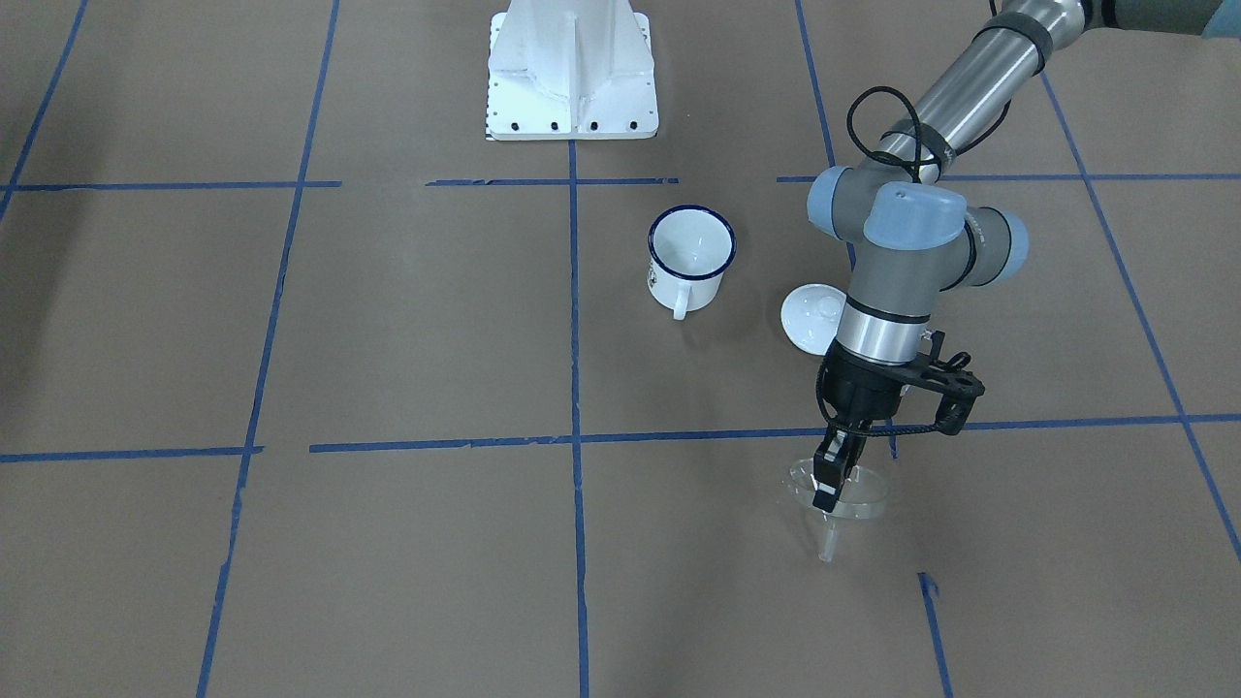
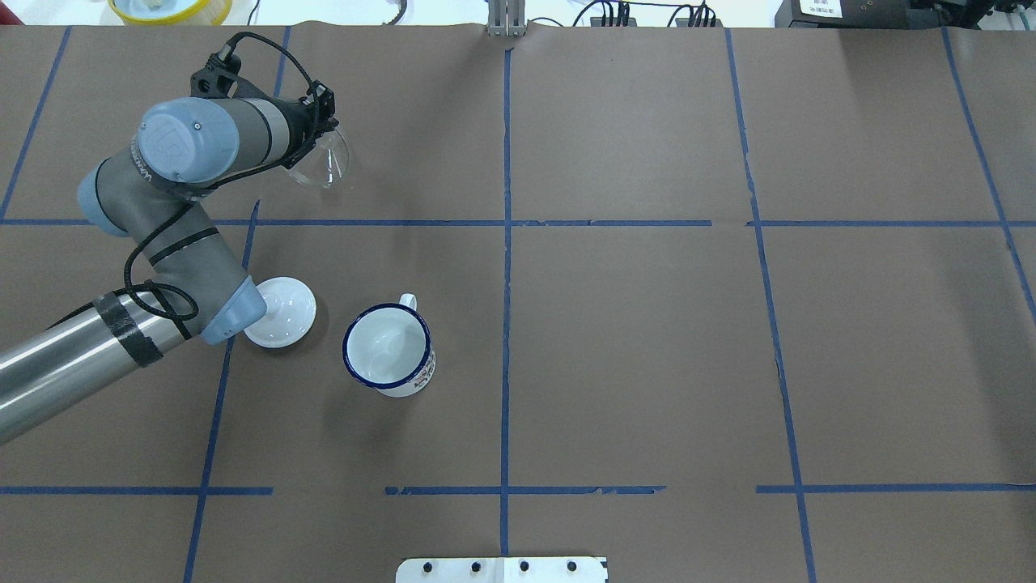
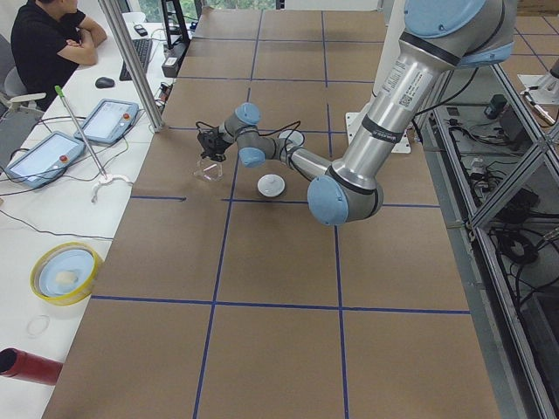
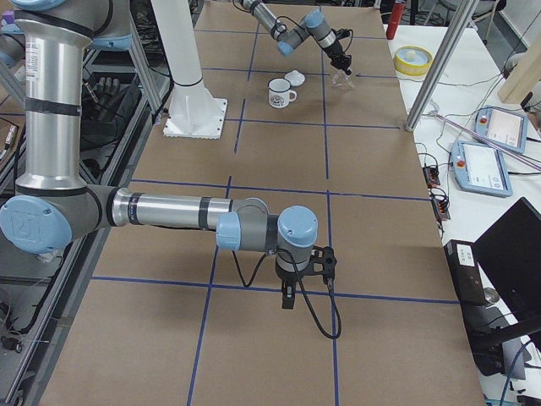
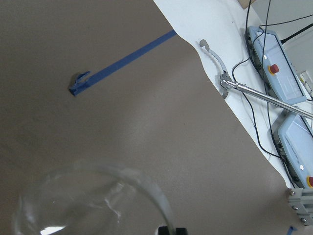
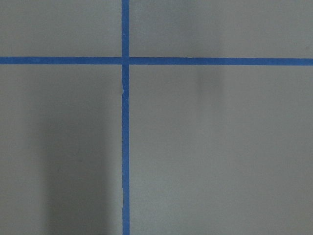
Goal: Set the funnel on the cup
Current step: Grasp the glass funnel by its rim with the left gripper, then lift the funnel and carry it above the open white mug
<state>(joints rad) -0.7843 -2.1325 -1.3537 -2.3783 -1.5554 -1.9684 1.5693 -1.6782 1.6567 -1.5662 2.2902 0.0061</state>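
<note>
The clear funnel (image 1: 842,492) hangs in my left gripper (image 1: 827,482), which is shut on its rim, spout pointing down towards the table. It also shows in the overhead view (image 2: 325,160), far left, and as a glassy rim in the left wrist view (image 5: 93,196). The white cup with a dark blue rim (image 1: 690,254) stands upright and empty near the table's middle (image 2: 388,348), well apart from the funnel. My right gripper (image 4: 287,298) shows only in the exterior right view, hovering over bare table; I cannot tell whether it is open or shut.
A white knobbed lid (image 1: 812,315) lies beside the cup, under my left forearm (image 2: 283,312). The white stand stands behind the cup. A yellow dish (image 2: 170,8) and teach pendants (image 5: 274,63) lie beyond the table's far edge.
</note>
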